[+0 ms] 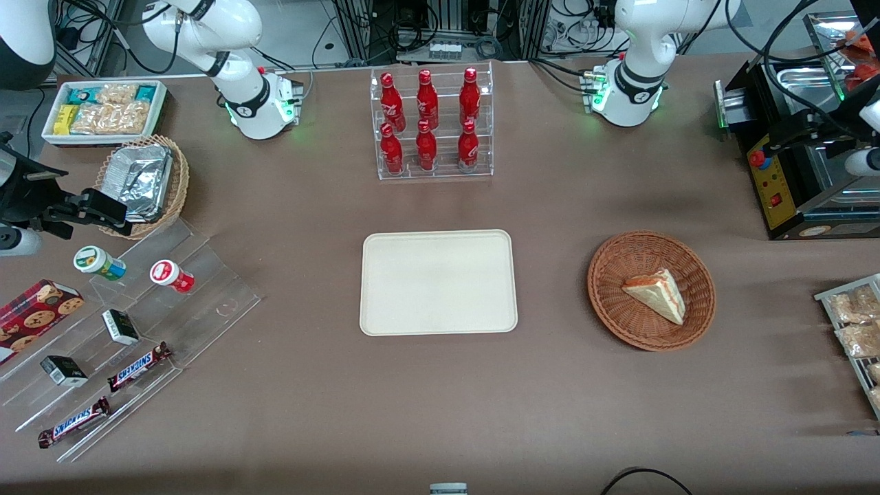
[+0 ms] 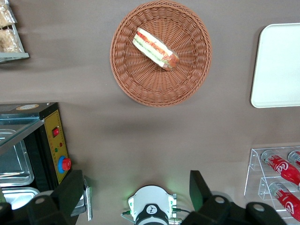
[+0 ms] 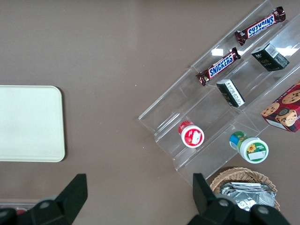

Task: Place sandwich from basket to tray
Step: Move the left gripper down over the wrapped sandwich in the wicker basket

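Observation:
The sandwich (image 1: 656, 293), a pale bread wedge with red and green filling, lies in the round reddish-brown basket (image 1: 612, 275) toward the working arm's end of the table. It also shows in the left wrist view (image 2: 155, 48), in the basket (image 2: 140, 86). The cream-white tray (image 1: 438, 282) lies bare at the table's middle; its edge shows in the left wrist view (image 2: 276, 65). My left gripper (image 1: 801, 134) hangs high above the table by the black machine, farther from the front camera than the basket. It is open and holds nothing (image 2: 136, 192).
A black machine with a red button (image 1: 777, 179) stands by the gripper. A clear rack of red bottles (image 1: 430, 124) stands farther from the camera than the tray. A wire rack of snack packets (image 1: 852, 323) lies at the working arm's table edge.

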Tool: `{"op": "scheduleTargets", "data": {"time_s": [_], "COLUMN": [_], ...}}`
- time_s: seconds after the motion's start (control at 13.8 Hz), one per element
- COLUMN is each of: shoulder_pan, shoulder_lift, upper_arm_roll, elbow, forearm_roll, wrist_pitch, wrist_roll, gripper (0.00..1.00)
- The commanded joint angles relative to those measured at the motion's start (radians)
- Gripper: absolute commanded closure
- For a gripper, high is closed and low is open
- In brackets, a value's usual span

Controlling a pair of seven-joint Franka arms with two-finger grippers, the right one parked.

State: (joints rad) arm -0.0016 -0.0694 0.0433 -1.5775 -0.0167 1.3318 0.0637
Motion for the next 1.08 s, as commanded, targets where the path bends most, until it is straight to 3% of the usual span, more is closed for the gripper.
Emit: {"op": "scheduleTargets", "data": {"time_s": [0.0,0.29,0.72,1.01], "shoulder_pan": [-0.014,-0.018,-0.038,-0.080], "shoulder_lift": [0.014,0.117,0.122,0.163], "upper_arm_roll": [0.013,0.010,0.010,0.010], "elbow": [0.010,-0.041,-0.434,-0.609], "forearm_roll": [0.004,0.035,0.040,0.038], "wrist_pitch": [0.015,0.162,0.697,1.002], "wrist_roll": [0.002,-0.069,-0.578,-0.852], "gripper": [0.00,0.00,0.00,0.00]}}
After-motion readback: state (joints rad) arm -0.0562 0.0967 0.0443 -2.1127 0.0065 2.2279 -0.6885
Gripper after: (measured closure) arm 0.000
